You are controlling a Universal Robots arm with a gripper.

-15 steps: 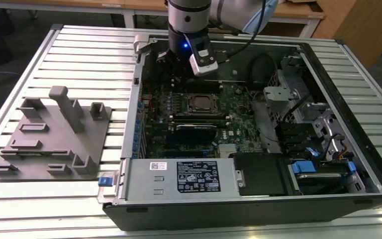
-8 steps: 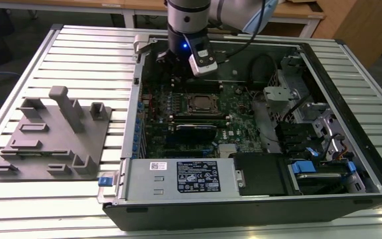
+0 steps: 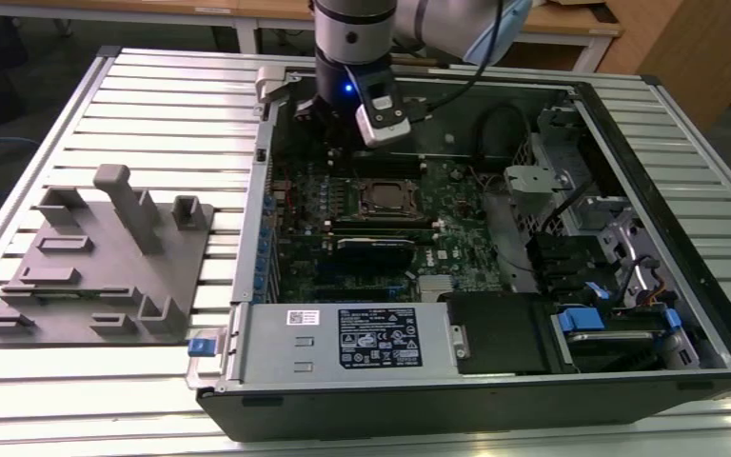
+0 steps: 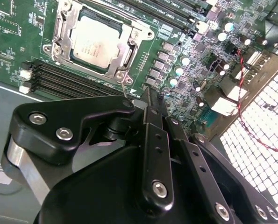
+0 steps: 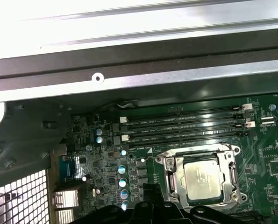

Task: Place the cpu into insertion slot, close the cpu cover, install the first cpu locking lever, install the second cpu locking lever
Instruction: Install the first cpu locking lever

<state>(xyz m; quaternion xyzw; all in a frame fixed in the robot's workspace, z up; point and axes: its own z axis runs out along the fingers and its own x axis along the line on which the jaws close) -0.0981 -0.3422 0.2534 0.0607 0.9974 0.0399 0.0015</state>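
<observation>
The cpu [image 4: 96, 41], a silver square chip, lies in the insertion slot [image 3: 385, 198] on the green board. The cpu cover [image 4: 64, 32], a metal frame with a window, lies flat around the cpu [image 5: 202, 179] in both wrist views. A thin metal rod [image 4: 124, 88] stands up at one corner of the cover. My gripper [image 4: 150, 95] hangs above the board beside the slot, its black fingers pressed together with nothing seen between them. In the exterior view the gripper [image 3: 336, 150] sits over the far part of the board, behind the slot.
The open computer case [image 3: 620, 143] lies on a slatted metal table [image 3: 149, 95]. Long black memory slots [image 5: 185, 126] run beside the socket. A grey fixture plate [image 3: 99, 267] stands at the exterior view's left. Cables and drive bays [image 3: 594, 276] fill the case's right side.
</observation>
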